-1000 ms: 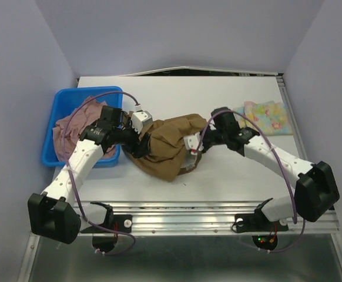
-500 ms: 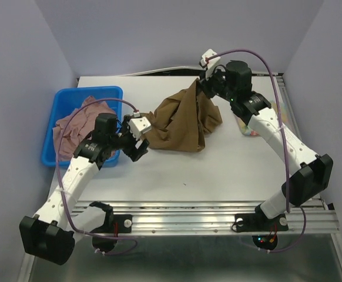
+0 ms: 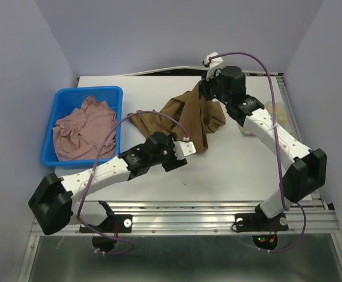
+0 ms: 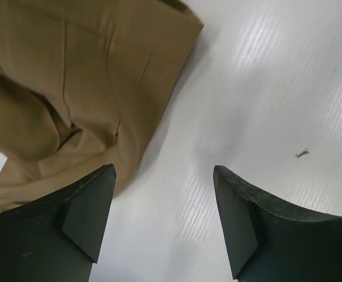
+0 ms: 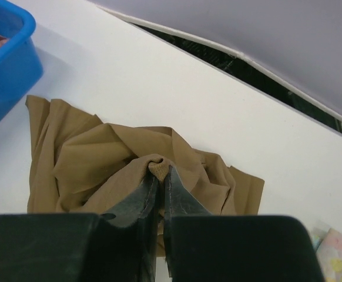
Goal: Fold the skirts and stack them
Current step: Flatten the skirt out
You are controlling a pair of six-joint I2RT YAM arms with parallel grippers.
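Jaws of the right gripper (image 5: 161,176) were clenched on a raised ridge of the brown pleated skirt (image 3: 188,117). The cloth hung from them and spread over the table (image 3: 230,170) toward eight o'clock. The left gripper (image 4: 164,173) stood released, wide and empty, low over the table at six o'clock of that skirt's near edge. The dusty pink skirt (image 3: 83,126) lay crumpled in the blue bin (image 3: 89,90) at nine o'clock. The floral skirt (image 5: 338,249) lay at three o'clock, mostly hidden by the right arm (image 3: 271,132).

Two white arms (image 3: 100,173), black at the joints
Bulky black housings (image 3: 50,202) at shoulder and elbow — a thin purple cable (image 3: 241,52) loops along each arm; white camera blocks (image 3: 188,148) at the wrists, fingers (image 4: 83,217) dark, matte, wedge-shaped.
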